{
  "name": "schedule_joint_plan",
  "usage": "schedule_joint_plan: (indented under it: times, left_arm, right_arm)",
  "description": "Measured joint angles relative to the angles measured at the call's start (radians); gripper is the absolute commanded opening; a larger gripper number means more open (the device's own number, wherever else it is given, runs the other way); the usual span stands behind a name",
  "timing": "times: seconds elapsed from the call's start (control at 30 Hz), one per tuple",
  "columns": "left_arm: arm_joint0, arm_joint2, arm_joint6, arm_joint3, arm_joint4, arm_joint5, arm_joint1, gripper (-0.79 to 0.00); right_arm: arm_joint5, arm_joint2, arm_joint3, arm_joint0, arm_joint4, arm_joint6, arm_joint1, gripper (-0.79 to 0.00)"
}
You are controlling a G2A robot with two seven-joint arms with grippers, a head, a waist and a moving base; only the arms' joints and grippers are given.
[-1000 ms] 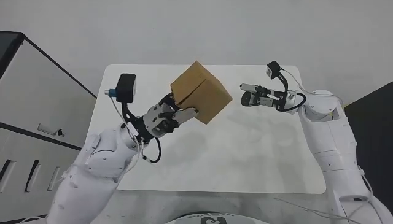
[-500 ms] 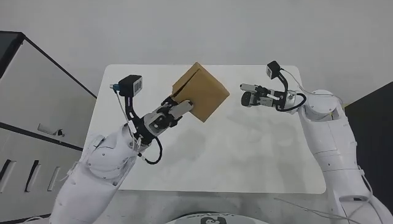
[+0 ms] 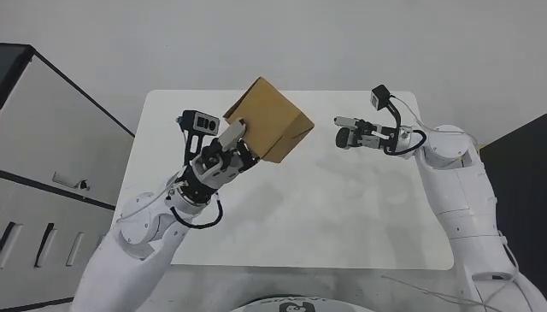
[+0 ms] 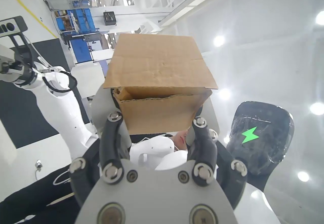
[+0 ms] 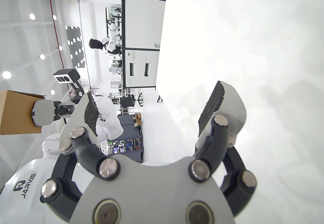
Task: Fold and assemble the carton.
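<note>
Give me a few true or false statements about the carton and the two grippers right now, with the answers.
1. The left gripper is shut on the carton. True.
2. The right gripper also grips the carton. False: it is open, empty and apart from it.
3. The carton lies flat on the table. False: it is held up, tilted.
4. The right gripper is over the table. True.
</note>
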Motion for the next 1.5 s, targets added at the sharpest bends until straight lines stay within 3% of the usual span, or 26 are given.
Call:
schedule_joint_plan:
  times: [0.23,0.53,0.8,1.23,1.3,1.5]
  left_arm:
    - [0.017,0.028,0.001,-0.018,-0.014,0.05,-0.005,-0.785]
    - [0.031,0.041,-0.01,-0.015,-0.535,0.243,-0.019,-0.785]
    - [0.042,0.031,-0.008,-0.028,-0.724,0.327,-0.028,-0.785]
    - [0.048,0.045,-0.17,-0.003,-1.04,0.49,-0.047,-0.785]
    - [0.042,0.037,-0.171,0.006,-1.033,0.488,-0.048,-0.785]
    - [0.033,0.011,-0.14,0.015,-0.812,0.431,-0.047,-0.785]
  right_arm:
    - [0.0,0.0,0.0,0.0,0.0,0.0,0.0,0.0]
    - [0.0,0.0,0.0,0.0,0.0,0.0,0.0,0.0]
    - [0.0,0.0,0.0,0.0,0.0,0.0,0.0,0.0]
    - [0.0,0.0,0.0,0.0,0.0,0.0,0.0,0.0]
    - [0.0,0.0,0.0,0.0,0.0,0.0,0.0,0.0]
    - [0.0,0.0,0.0,0.0,0.0,0.0,0.0,0.0]
